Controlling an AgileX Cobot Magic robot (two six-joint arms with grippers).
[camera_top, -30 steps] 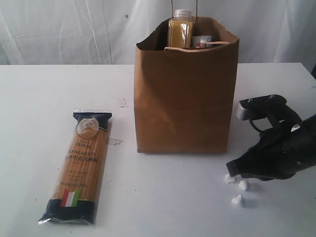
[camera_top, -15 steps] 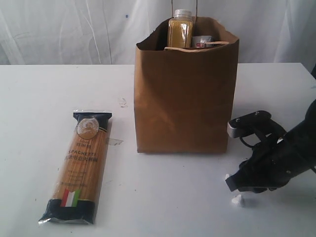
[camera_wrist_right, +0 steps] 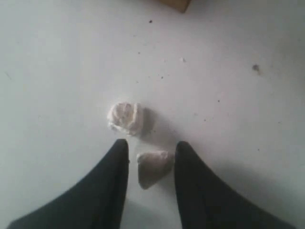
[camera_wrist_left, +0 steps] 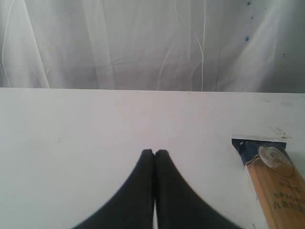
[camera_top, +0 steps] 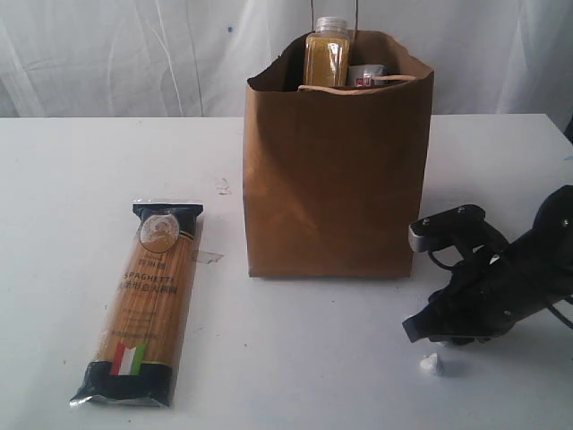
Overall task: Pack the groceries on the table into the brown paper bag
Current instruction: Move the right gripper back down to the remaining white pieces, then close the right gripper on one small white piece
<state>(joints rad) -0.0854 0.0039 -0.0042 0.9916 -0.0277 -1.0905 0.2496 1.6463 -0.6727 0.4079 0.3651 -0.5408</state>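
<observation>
Down toward the table (camera_top: 295, 367) the right gripper (camera_top: 414, 328) has dropped, just right of the paper bag (camera_top: 336, 179). The bag holds a bottle (camera_top: 327, 54) and a can (camera_top: 366, 74), and the spaghetti packet (camera_top: 143, 309) lies well to its left. From the left wrist, the left gripper (camera_wrist_left: 154, 153) is closed on nothing, with the packet nearby. From the right wrist, the jaws stand parted around one white lump (camera_wrist_right: 152, 168) without touching it. Another lump (camera_wrist_right: 125, 118) sits just ahead.

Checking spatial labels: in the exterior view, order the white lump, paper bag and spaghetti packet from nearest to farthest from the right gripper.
1. White lump: on the table just in front of the right gripper.
2. Paper bag: behind the gripper, centre.
3. Spaghetti packet: far left.
</observation>
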